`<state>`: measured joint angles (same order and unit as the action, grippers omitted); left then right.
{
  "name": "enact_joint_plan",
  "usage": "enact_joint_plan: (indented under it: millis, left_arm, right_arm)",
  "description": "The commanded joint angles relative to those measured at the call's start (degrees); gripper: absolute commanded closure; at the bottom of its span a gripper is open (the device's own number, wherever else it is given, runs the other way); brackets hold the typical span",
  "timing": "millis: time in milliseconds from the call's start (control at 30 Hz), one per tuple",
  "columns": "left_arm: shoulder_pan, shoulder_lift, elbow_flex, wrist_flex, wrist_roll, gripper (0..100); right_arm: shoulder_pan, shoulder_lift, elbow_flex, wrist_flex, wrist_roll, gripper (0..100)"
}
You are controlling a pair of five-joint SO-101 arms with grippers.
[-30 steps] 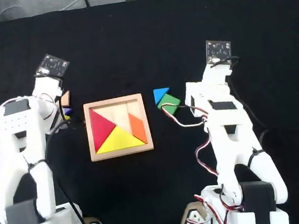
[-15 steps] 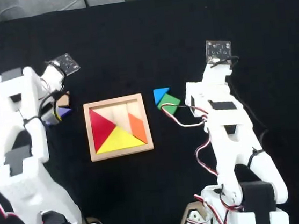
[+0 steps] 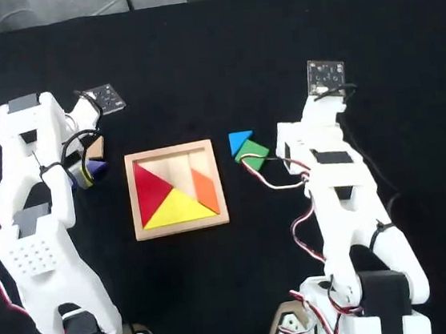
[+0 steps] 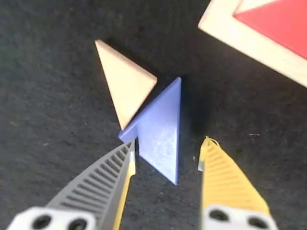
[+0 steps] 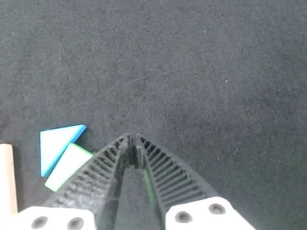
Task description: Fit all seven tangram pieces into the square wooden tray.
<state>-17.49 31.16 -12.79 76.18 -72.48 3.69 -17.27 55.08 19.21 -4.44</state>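
Observation:
The square wooden tray (image 3: 138,222) holds a red (image 3: 151,187), a yellow (image 3: 179,209) and an orange piece (image 3: 204,186). To its left lie a tan triangle (image 4: 127,84) and a purple triangle (image 4: 160,129), touching each other. My left gripper (image 4: 169,143) is open and straddles the purple triangle, with the grey finger (image 4: 103,177) at one corner and the yellow finger (image 4: 223,177) apart from it. In the high view the left gripper (image 3: 85,171) is beside the tan triangle (image 3: 97,147). My right gripper (image 5: 132,146) is shut and empty over bare cloth, near the blue triangle (image 5: 57,143) and the green piece (image 5: 67,167).
Black cloth covers the whole table. The blue triangle (image 3: 240,140) and green piece (image 3: 252,155) lie just right of the tray, close to the right arm (image 3: 332,171). A tray corner (image 4: 249,40) is close to the left gripper.
The left arm has come down, its wrist shifting slightly right, while its gripper stays at the tan and purple triangles. The right arm and all pieces are unmoved.

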Motion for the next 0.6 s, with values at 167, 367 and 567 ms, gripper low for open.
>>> enact_joint_plan:
  millis: [167,367,567]
  left_arm:
    - [1.0,-0.5,2.1,-5.0,-1.1,79]
    - [0.7,-0.5,8.7,-11.3,-1.1,79]
    - [1.2,-0.5,8.5,-11.7,1.1,79]
  right_arm:
    - [-0.9,-2.6,-0.8,-1.2,-0.1,98.6]
    - [-0.9,-2.6,-0.8,-1.2,-0.1,98.6]
    - [-0.9,-2.6,-0.8,-1.2,-0.1,98.6]
